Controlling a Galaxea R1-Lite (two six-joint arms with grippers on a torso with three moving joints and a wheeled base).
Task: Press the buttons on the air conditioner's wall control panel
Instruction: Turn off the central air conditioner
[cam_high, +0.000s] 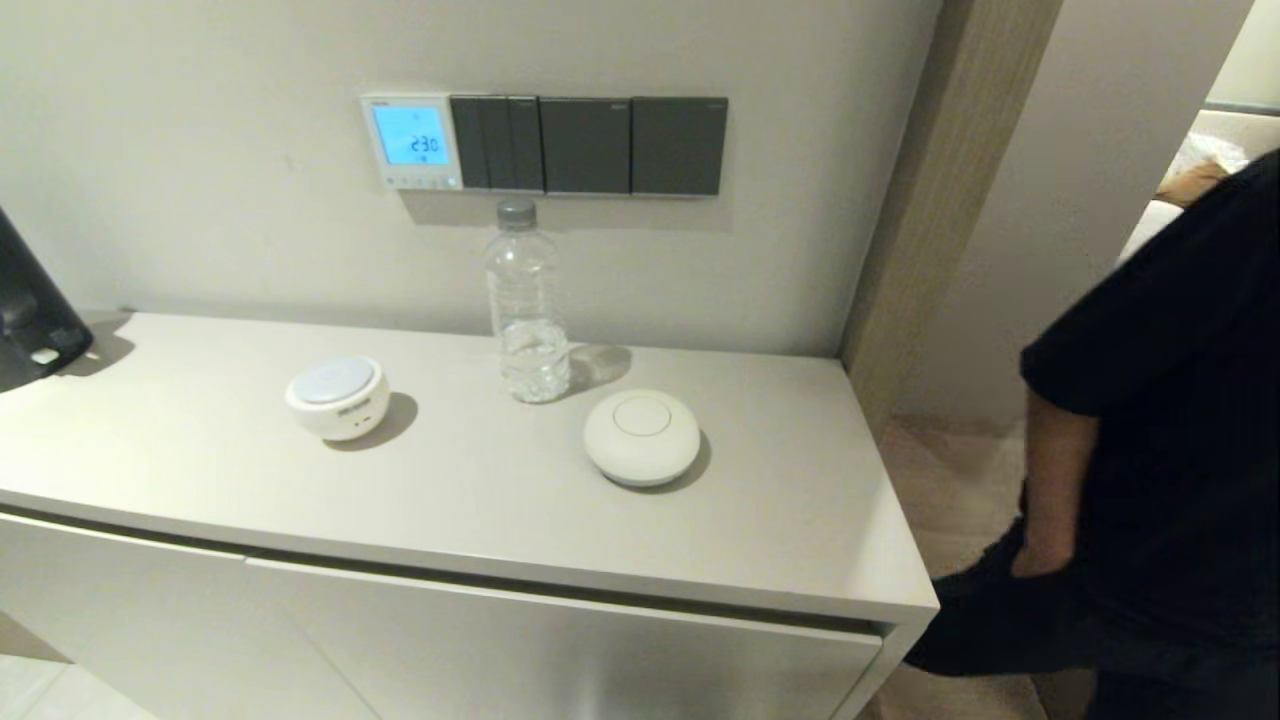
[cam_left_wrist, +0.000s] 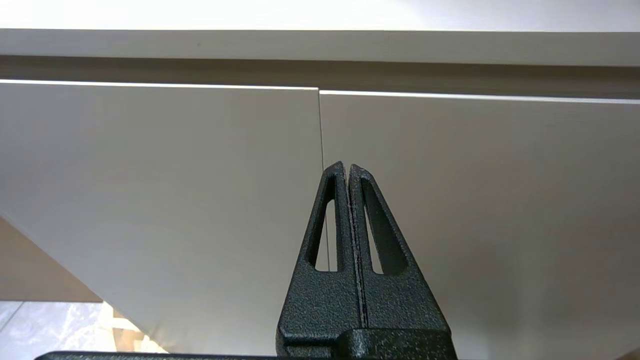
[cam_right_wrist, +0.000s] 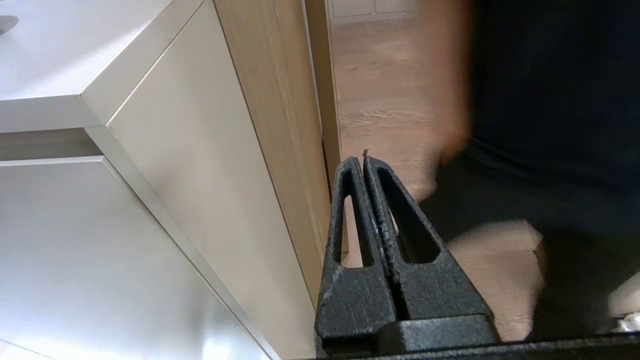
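The air conditioner's wall control panel (cam_high: 411, 141), a small white thermostat with a glowing light blue screen showing digits, hangs on the wall above the cabinet. The buttons (cam_high: 420, 182) form a row of tiny pale keys along its bottom edge. Neither gripper shows in the head view. My left gripper (cam_left_wrist: 347, 166) is shut and empty, low in front of the white cabinet doors. My right gripper (cam_right_wrist: 362, 159) is shut and empty, low beside the cabinet's right end.
Dark grey switch plates (cam_high: 590, 145) sit right of the thermostat. A clear water bottle (cam_high: 524, 305) stands below them on the cabinet top (cam_high: 780, 500), with a white round device (cam_high: 337, 397) and a white puck (cam_high: 641, 436). A person in black (cam_high: 1170, 430) stands at the right. A black object (cam_high: 30, 310) is at the left edge.
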